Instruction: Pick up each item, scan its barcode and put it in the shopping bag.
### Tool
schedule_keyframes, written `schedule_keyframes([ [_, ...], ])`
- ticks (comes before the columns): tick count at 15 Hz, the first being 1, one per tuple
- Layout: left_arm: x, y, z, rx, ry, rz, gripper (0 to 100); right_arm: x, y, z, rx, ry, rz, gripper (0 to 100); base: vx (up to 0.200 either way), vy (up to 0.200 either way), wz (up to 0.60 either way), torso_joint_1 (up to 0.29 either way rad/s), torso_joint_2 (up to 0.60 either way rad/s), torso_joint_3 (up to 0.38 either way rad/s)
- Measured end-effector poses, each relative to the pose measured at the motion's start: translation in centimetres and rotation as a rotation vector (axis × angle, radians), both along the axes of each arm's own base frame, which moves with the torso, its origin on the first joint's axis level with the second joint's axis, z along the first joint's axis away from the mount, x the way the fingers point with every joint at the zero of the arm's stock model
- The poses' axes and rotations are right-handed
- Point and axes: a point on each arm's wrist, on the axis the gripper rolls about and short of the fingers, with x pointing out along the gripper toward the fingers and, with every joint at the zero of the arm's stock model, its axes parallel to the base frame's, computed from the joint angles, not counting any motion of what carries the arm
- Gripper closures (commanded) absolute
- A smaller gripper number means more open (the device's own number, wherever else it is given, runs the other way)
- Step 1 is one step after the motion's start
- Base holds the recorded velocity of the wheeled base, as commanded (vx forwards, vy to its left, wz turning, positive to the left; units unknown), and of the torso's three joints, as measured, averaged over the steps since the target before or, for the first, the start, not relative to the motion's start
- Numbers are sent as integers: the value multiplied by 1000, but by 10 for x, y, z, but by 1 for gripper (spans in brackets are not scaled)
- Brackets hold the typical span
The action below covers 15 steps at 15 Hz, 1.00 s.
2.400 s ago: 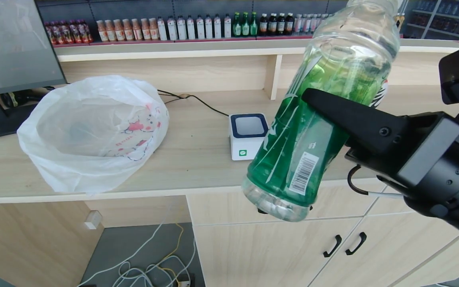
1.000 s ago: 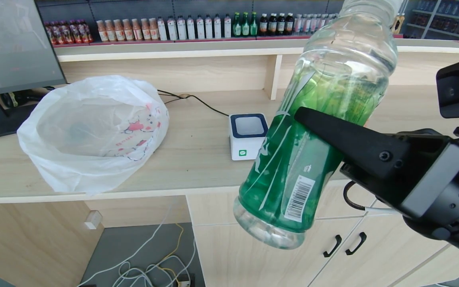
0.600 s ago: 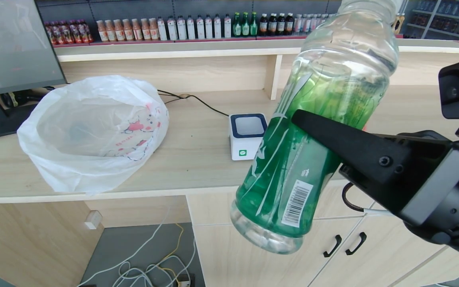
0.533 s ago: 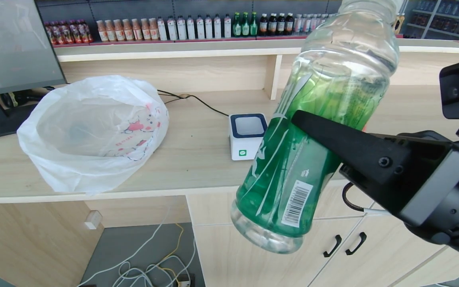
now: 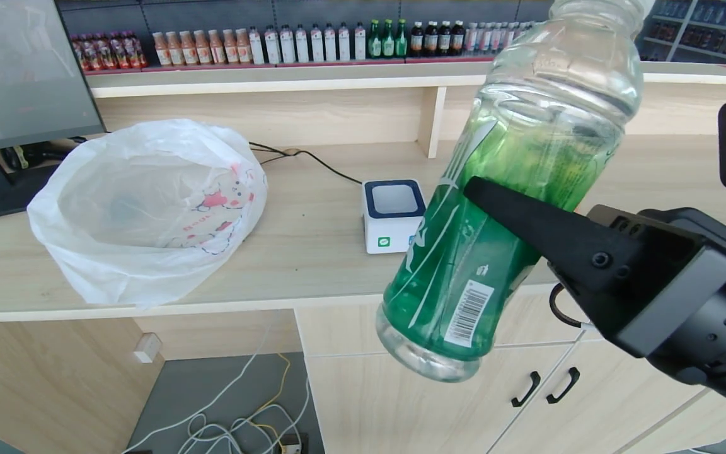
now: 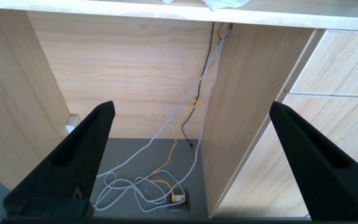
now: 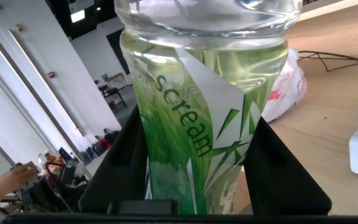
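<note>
The right gripper (image 7: pixel 197 168) was clenched around one green-labelled bottle (image 5: pixel 464 277), a black finger on either side of its middle. The bottle hung tilted in the air, nearer the camera than the counter (image 5: pixel 312 252). Its clear base pointed down and left, and its neck leaned up and right. One barcode (image 5: pixel 469 313) showed on the label below the near finger. In the head view the far finger was hidden behind the bottle, and the cap was cut off by the top edge.

The left gripper (image 6: pixel 197 155) was released, with its two fingers spread wide. It sat low in front of the counter's open recess, above loose cables (image 6: pixel 148 186) on the floor.

On the counter stood one white scanner (image 5: pixel 392 214), just beyond the bottle's lower half. One white shopping bag (image 5: pixel 149 208) lay open well to its left. A dim grey shape showed through the plastic, too vague to name.
</note>
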Motion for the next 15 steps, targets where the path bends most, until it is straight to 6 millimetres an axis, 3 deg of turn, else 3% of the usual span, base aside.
schedule_keyframes([
  [7,0,0,0,0,0,0,0,30,-13,-9,-212,-217,-256,100,0,0,0,0,0,0],
  [12,0,0,0,0,0,1,0,63,-49,-11,-367,-354,-532,100,0,0,0,0,0,0],
  [15,0,0,0,0,0,1,0,69,-72,-6,-382,-352,-689,100,0,0,0,0,0,0],
])
